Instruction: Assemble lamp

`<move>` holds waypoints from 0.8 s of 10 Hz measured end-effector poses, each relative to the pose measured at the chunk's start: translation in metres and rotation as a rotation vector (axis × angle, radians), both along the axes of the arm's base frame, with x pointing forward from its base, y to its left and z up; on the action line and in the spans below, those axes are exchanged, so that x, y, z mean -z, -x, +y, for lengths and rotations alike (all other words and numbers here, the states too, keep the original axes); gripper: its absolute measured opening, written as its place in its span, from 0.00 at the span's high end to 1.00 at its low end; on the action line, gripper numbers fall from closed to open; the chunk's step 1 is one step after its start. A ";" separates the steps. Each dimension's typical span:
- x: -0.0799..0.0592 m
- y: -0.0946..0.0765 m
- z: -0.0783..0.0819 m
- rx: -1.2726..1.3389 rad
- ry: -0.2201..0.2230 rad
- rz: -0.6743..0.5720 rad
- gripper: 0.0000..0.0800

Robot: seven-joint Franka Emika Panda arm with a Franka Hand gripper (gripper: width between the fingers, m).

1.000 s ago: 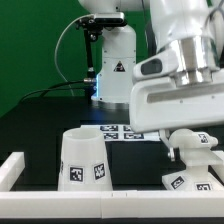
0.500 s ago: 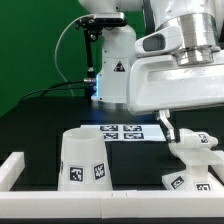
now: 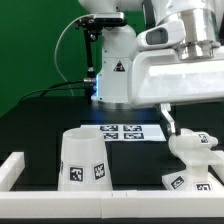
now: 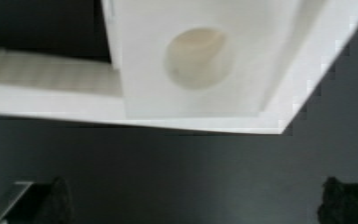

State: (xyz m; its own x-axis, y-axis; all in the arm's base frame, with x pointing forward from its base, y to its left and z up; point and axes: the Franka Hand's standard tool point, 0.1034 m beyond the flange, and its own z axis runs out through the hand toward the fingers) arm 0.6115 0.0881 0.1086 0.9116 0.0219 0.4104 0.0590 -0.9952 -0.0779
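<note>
The lamp base (image 3: pixel 192 165), an angular white block with tags, sits at the front on the exterior view's right. In the wrist view the base (image 4: pixel 194 90) shows an empty oval socket hole (image 4: pixel 197 55). The cone-shaped shade (image 3: pixel 82 160) stands upright at the front left. My gripper (image 3: pixel 167 120) hangs above and just left of the base. In the wrist view the gripper (image 4: pixel 190 205) is open, its dark fingertips (image 4: pixel 34 200) wide apart with nothing between them. I cannot make out the bulb.
The marker board (image 3: pixel 125 132) lies on the black table behind the parts. The white robot pedestal (image 3: pixel 112 70) stands at the back. A white rail (image 3: pixel 20 168) borders the table at the front and left.
My gripper has risen until its fingertips are about level with the base's top. The base and the shade have not moved.
</note>
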 end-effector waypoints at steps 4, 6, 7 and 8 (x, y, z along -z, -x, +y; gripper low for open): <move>-0.019 -0.001 -0.009 0.112 -0.052 0.009 0.13; -0.019 -0.001 -0.010 0.142 -0.066 0.011 0.13; -0.018 0.000 -0.011 0.213 -0.099 0.025 0.13; -0.015 0.008 -0.012 0.363 -0.171 0.087 0.13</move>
